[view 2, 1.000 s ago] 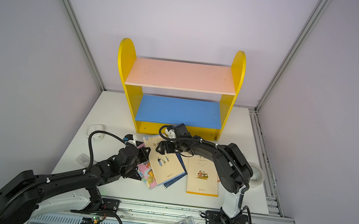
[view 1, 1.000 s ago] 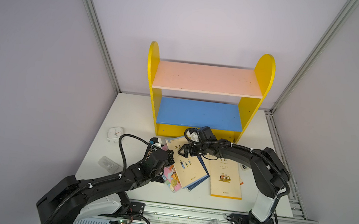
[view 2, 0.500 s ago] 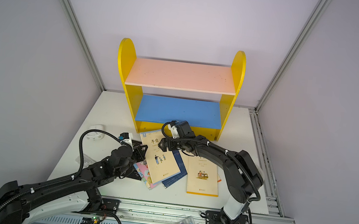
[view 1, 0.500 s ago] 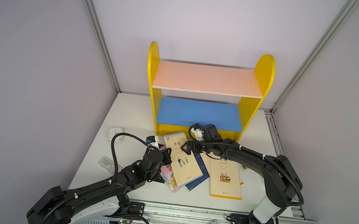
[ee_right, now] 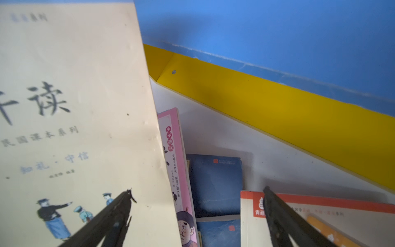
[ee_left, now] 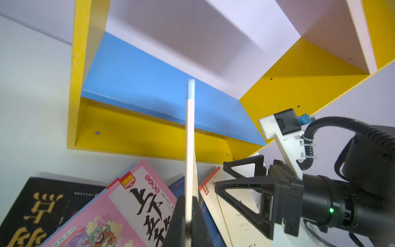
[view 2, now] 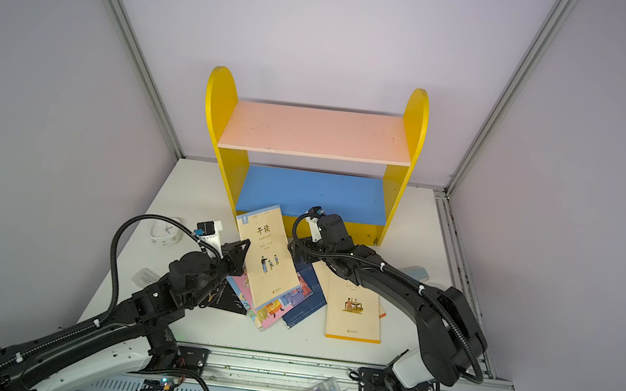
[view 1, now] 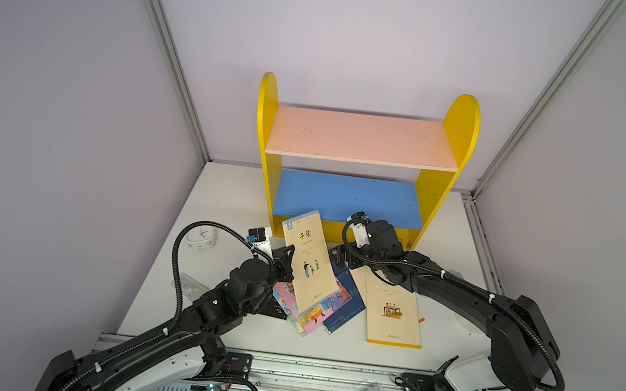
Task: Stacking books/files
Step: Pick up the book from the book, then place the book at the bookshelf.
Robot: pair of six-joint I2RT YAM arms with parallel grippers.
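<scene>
Before the shelf (view 1: 266, 117), left hand (view 1: 287, 259) pinching cream book (view 1: 309, 263) titled 午读, right hand (ee_right: 196, 191) spread beside it.

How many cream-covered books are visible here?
2. The held cream book is clamped in the left end effector, above the pile; the flat cream book lies on the table, right of the pile. Others may be hidden underneath.

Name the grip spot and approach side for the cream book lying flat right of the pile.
Grip the cream book at its right long edge, coming from the robot's right with the open right tool. It lies flat, but that edge rests on an orange-edged book, so probably slightly raised; the navy book crowds its left edge.
</scene>
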